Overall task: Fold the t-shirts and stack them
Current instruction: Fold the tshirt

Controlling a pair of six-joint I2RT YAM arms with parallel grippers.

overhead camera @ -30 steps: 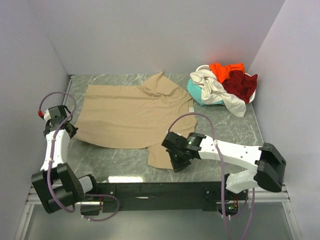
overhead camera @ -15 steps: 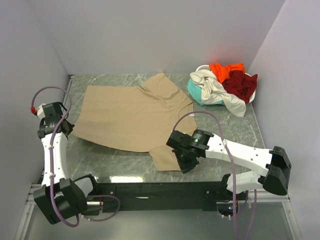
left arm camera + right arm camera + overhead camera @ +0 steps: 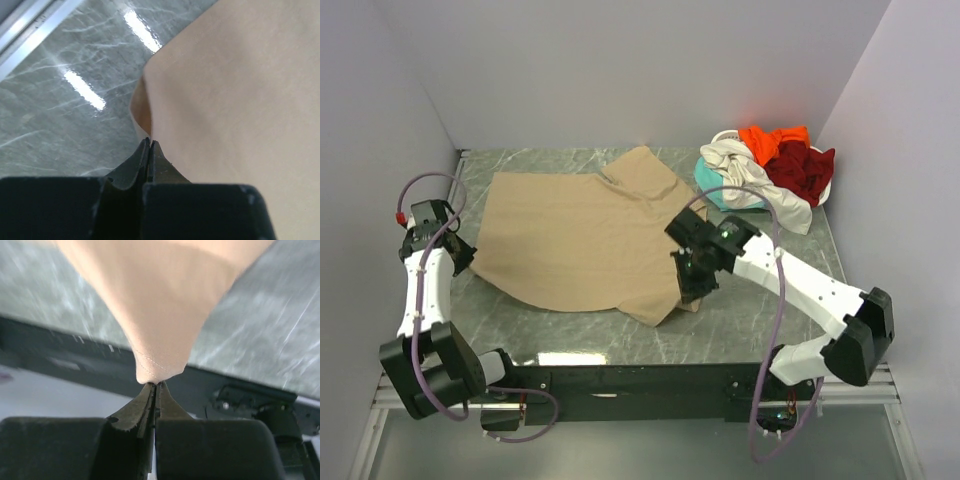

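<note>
The large tan t-shirt point(image 3: 575, 235) lies spread across the marble table point(image 3: 570, 325). My left gripper point(image 3: 463, 262) is shut at the shirt's left front corner, and in the left wrist view a fold of tan cloth point(image 3: 225, 100) runs down into the closed tips point(image 3: 149, 142). My right gripper point(image 3: 685, 292) is shut on the shirt's right front corner and holds it off the table. In the right wrist view the hem point(image 3: 160, 365) is pinched at the tips point(image 3: 156, 383). The cream-white point(image 3: 745, 178), orange point(image 3: 770, 140), dark red point(image 3: 805, 165) and teal point(image 3: 704, 180) t-shirts lie heaped at the back right.
Grey walls close in the table on the left, back and right. A black rail point(image 3: 620, 378) runs along the front edge between the two arm bases. The right arm point(image 3: 800, 285) reaches across the table's right front part.
My right gripper has moved from the front edge back and to the right, carrying the tan shirt's corner up with it. The left arm shifted slightly and stays at the left corner.
</note>
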